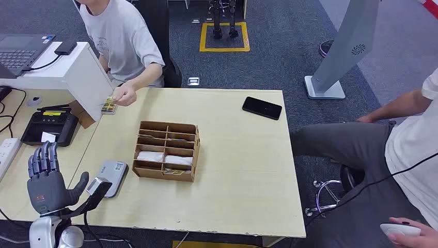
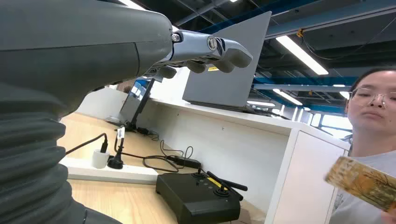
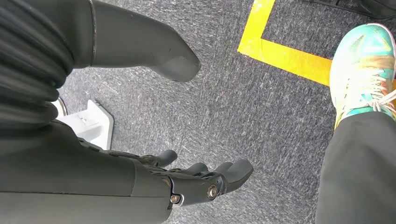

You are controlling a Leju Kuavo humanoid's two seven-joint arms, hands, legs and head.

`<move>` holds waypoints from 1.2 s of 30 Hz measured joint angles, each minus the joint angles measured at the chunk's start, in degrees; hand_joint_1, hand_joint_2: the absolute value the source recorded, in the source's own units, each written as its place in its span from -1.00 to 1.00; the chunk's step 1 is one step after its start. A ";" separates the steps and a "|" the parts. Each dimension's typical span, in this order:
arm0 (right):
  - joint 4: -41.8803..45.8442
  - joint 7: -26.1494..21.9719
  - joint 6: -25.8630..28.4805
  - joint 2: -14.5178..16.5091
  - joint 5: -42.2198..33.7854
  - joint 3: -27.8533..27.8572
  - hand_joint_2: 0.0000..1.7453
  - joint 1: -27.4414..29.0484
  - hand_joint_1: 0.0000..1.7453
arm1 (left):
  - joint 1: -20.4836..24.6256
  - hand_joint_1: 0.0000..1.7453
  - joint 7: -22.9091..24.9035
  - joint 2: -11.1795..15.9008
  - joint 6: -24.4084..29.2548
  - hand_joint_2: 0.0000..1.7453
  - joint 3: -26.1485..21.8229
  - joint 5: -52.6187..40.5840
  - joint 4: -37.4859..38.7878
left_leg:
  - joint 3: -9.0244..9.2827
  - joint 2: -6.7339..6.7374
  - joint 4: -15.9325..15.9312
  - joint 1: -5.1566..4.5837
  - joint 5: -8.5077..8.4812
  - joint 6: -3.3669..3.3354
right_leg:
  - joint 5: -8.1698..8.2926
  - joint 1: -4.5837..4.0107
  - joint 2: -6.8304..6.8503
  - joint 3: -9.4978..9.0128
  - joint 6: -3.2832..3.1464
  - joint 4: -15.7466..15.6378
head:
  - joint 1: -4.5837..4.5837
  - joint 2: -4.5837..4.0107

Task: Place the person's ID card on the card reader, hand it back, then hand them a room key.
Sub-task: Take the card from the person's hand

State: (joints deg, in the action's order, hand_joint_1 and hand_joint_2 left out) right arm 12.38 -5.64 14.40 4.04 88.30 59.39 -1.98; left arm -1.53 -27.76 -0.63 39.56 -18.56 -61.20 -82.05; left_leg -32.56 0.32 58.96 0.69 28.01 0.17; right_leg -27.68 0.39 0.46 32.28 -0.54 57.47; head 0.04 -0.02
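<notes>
A person in a grey T-shirt sits across the wooden table [image 1: 232,191] and holds a yellowish ID card [image 1: 108,105] out over its far left corner; the card [image 2: 364,183] also appears in the left wrist view. My left hand [image 1: 47,181] is raised over the table's near left, fingers spread, holding nothing; its fingers [image 2: 219,51] are well short of the card. A grey card reader [image 1: 111,175] lies flat just right of that hand. A cardboard organiser [image 1: 166,151] with white packets stands mid-table. My right hand [image 3: 205,179] hangs over the carpet, fingers apart and empty.
A black phone [image 1: 262,107] lies at the table's far right. A black controller [image 1: 49,128] and a power strip [image 1: 8,151] sit on the side desk to the left, in front of a white partition [image 1: 82,72]. Another person sits at the right with a foot [image 3: 364,70] near my right hand.
</notes>
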 joint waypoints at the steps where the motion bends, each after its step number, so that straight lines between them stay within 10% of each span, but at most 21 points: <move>1: 0.00 0.00 0.00 0.00 0.00 0.00 1.00 0.00 -1.00 | -0.01 -1.00 0.00 0.00 0.00 1.00 0.00 -0.02 0.00 | 0.00 0.00 0.00 0.00 0.00 0.00 | 0.00 0.00 0.00 0.00 0.00 0.00 | 0.00 0.00; 18: -0.01 -0.33 0.02 0.01 0.00 -0.03 1.00 0.00 -1.00 | -0.40 -1.00 -0.22 0.00 0.00 1.00 0.00 -0.33 0.00 | 0.00 0.00 0.00 0.00 0.00 0.00 | 0.00 0.00 0.00 0.00 0.00 0.00 | 0.01 0.00; 22: -0.01 -0.37 0.16 0.02 0.00 -0.08 1.00 0.00 -1.00 | -0.40 0.96 -0.41 0.00 0.00 1.00 0.00 -0.28 0.00 | -0.01 0.00 0.00 0.00 0.00 0.00 | 0.00 0.00 0.00 0.00 0.00 0.00 | 0.01 0.00; 36: -0.03 -0.68 0.52 0.02 -0.02 -0.19 1.00 0.01 -1.00 | -0.37 1.00 -1.60 0.08 0.03 1.00 -0.02 0.68 0.00 | -0.01 0.00 0.00 0.00 0.00 0.00 | 0.00 0.00 0.00 0.00 0.00 0.00 | 0.01 0.00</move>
State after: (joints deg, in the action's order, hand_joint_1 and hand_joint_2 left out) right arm 12.35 -6.32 14.93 4.07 88.28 59.19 -1.98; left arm -1.90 -29.35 -0.56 39.59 -18.58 -60.52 -82.05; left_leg -32.57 0.31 58.96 0.69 28.01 0.17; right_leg -27.68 0.39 0.47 32.28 -0.54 57.47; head 0.05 -0.02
